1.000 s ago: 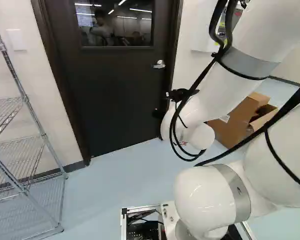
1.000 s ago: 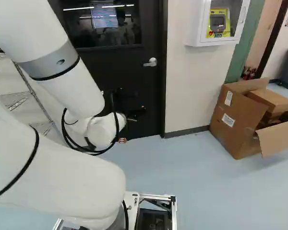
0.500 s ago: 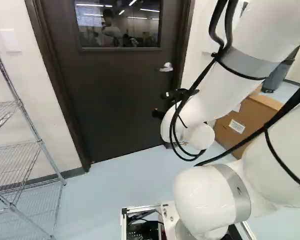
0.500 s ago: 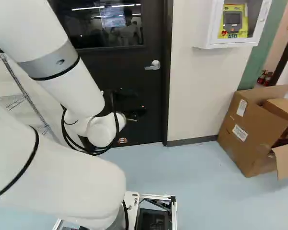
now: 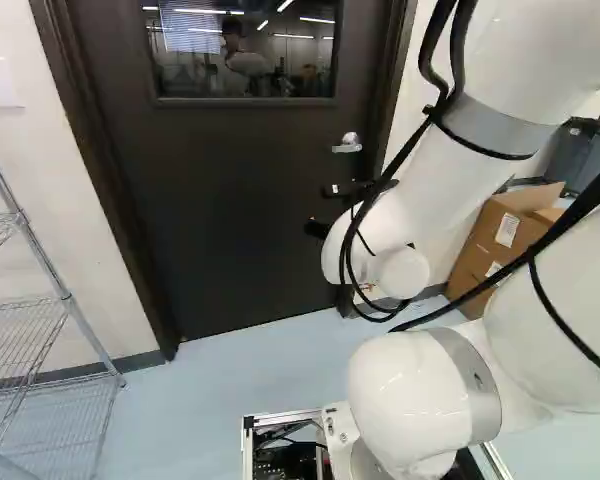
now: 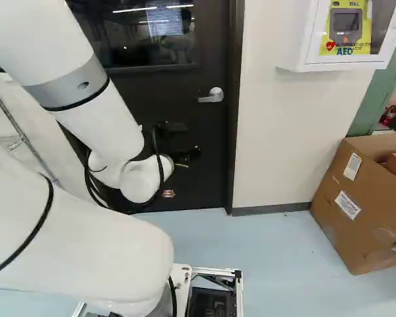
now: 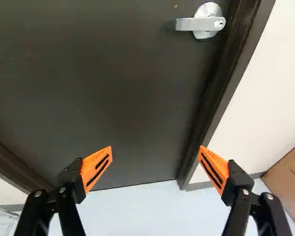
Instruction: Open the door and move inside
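Base has moved nearer the door (image 5: 230, 190); arm pose unchanged against its foot joint. Door is shut, dead ahead. Gripper (image 7: 155, 147) is wide, nothing between the orange pads (image 7: 96, 168). Lever handle (image 7: 200, 24) sits on the door's right edge, up and to the right of the gripper, long axis roughly level, free end pointing left. Next move probably needs up and right. Wrist view shows the keyhole and both pads; right base view adds the wall cabinet (image 6: 307, 61), absent from the wrist view.
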Motion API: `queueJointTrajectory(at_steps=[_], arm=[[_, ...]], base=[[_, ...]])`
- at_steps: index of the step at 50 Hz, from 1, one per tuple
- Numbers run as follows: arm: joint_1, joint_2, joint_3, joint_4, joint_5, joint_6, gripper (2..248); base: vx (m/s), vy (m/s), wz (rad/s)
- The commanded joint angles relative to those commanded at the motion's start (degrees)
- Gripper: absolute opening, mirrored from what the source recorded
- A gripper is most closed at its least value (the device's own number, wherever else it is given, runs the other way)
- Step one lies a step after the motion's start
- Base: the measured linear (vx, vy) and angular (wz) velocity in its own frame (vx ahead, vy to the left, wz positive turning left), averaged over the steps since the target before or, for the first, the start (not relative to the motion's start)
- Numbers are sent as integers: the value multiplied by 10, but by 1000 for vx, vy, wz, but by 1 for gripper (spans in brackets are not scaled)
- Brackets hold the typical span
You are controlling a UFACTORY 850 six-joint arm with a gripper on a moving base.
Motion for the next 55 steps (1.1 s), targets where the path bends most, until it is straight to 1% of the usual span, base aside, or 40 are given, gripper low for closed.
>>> queueJointTrajectory(at_steps=[9,23,55], arm=[[-2,-12,-10,0,0,0,247],[-2,-10,-25,0,0,0,247],[-1,-24,-84,0,0,0,247]], base=[[57,-20,-12],[-7,3,0],[0,0,0]])
